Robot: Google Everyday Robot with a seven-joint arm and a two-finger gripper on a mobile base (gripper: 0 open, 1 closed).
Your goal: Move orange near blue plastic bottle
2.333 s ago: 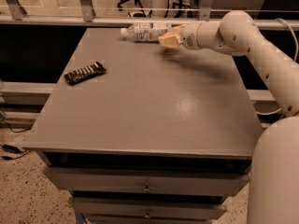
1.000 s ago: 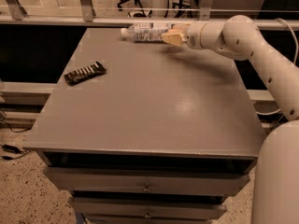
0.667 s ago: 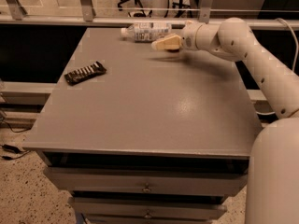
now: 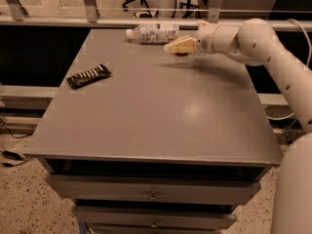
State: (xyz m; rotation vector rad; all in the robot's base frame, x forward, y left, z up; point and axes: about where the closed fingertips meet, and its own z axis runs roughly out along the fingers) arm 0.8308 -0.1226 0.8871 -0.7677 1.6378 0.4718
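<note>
One camera view is all you have, looking down the flat grey table (image 4: 146, 111) from its near edge. At the far edge, the clear plastic bottle with a white cap and a white-and-bluish label (image 4: 155, 33) lies on its side. The cream-coloured two-finger gripper (image 4: 176, 47) sits just beside the bottle's base end, on the white jointed arm (image 4: 253, 38) that reaches in from the right. It seems to hover above the table, judging by the shadow below it.

No small round orange fruit (image 4: 184, 53) shows, and nothing is in the grasp. The jaws are wide apart.

Expect an orange to be light and firm, with a smooth skin that rolls easily. Hold it across its widest middle and set it down gently. The bottle may roll if nudged.

A flat black packet with white markings (image 4: 89, 75) lies well apart, near the left edge.
</note>
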